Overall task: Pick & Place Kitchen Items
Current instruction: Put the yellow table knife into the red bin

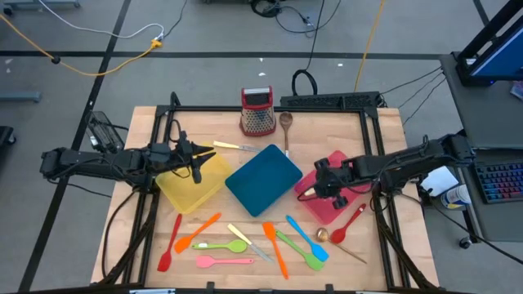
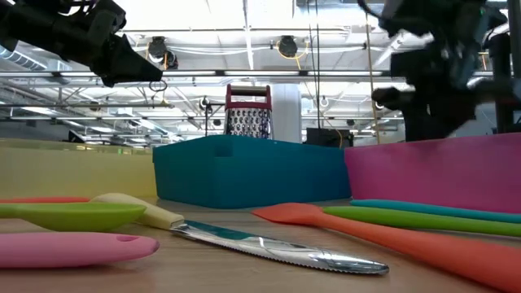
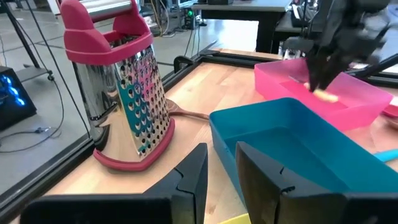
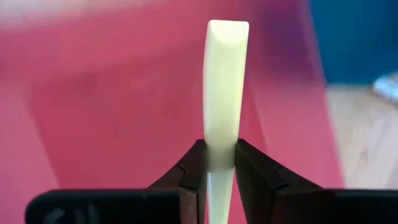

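My right gripper [image 1: 316, 186] is over the pink tray [image 1: 337, 159], shut on a pale-handled utensil [image 4: 225, 81]. The start of the utensil's metal part shows between the fingers. My left gripper [image 1: 196, 165] hangs over the yellow tray [image 1: 192, 194]; its fingers [image 3: 222, 149] stand a little apart with nothing between them. Several orange, green, pink, blue and red spatulas and spoons [image 1: 245, 241] lie flat on the table near its near edge. A pale-handled knife [image 2: 269, 244] lies among them. My right gripper pinches the pale handle [image 4: 221, 134] between its two fingers, which lie across it. The handle's free end [image 4: 227, 34] sticks out past the fingertips. In the left wrist view the fingers [image 3: 320, 74] point down into the pink tray; I cannot tell whether the utensil touches its floor.
A teal tray [image 1: 263, 181] sits between the yellow and pink trays. A red-topped metal grater [image 1: 257, 110] and a wooden spoon [image 1: 286, 124] stand and lie at the far side. Another pale-handled utensil [image 1: 233, 147] lies beyond the yellow tray. A black frame [image 1: 270, 108] borders the table.
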### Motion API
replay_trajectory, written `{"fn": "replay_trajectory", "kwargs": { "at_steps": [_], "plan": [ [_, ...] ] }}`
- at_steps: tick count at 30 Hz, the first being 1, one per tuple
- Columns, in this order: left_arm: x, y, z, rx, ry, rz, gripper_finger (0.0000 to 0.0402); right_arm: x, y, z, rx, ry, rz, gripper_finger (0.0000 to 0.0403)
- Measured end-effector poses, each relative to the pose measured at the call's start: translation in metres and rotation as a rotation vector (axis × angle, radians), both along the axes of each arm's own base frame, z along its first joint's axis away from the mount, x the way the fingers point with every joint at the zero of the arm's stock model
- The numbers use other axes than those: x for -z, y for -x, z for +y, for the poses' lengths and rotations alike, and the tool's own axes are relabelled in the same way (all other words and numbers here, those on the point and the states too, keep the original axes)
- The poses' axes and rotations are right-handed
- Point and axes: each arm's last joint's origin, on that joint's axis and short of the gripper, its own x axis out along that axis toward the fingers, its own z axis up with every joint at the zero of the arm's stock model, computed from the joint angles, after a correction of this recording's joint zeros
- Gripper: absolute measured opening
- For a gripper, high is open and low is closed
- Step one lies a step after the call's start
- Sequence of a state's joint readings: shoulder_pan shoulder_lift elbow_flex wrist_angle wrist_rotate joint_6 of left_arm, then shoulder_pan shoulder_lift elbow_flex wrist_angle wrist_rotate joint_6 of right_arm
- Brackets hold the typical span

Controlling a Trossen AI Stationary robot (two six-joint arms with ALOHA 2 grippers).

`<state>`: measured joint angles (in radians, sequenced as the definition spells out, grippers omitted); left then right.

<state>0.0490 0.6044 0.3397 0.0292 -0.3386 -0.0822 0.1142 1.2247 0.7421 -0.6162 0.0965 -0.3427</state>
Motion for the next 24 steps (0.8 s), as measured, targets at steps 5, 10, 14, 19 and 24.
{"fn": "replay_trajectory", "kwargs": {
  "at_steps": [5,10,14,19,24],
  "plan": [
    [0.0,0.0,-0.001,0.025,0.031,-0.01,0.0088,0.024,0.011,-0.004,-0.033,0.111,0.025,0.0054],
    [0.0,-0.001,-0.002,0.068,0.041,-0.01,0.0088,0.042,0.018,-0.005,-0.071,0.123,0.005,0.0054],
    [0.0,-0.001,-0.002,0.068,0.04,-0.009,0.0088,0.052,0.022,-0.005,-0.063,0.12,-0.016,0.0055],
    [0.0,-0.001,-0.002,0.069,0.037,-0.008,0.0088,0.053,0.019,-0.005,0.008,0.084,-0.075,0.0069],
    [0.0,-0.001,-0.002,0.07,0.034,-0.007,0.0088,0.052,0.017,-0.005,0.063,0.054,-0.099,0.0101]
  ]
}}
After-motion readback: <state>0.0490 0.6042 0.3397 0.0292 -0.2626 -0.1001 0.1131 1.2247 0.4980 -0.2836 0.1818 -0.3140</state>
